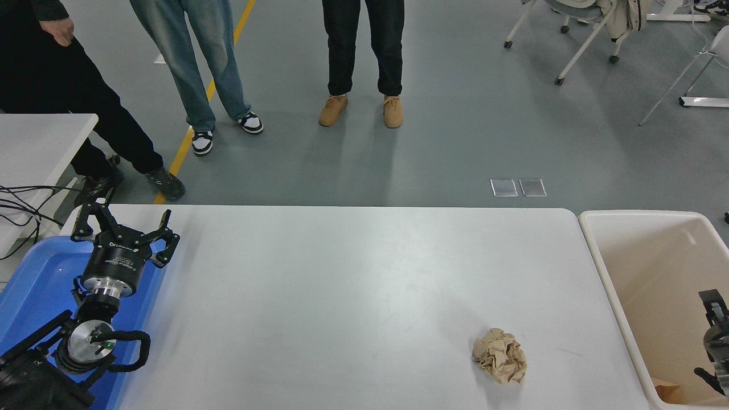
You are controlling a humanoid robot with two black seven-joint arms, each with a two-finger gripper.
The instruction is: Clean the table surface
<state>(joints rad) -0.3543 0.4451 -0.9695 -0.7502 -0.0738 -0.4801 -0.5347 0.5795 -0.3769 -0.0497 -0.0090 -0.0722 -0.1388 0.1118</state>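
A white counter (342,285) is filling the middle of the view. A crumpled brown paper ball (500,363) is lying near its right end. The left gripper (122,228) is hovering wide apart over a blue bin (34,285) at the counter's left end. The right gripper (716,336) is sitting over a beige bin (603,273) at the counter's right end, its spread unclear.

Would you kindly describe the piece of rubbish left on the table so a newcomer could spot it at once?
Start at the wide white table surface and go to its near right part, short of the beige bin. There lies a crumpled brown paper ball, the only loose item on the tabletop.
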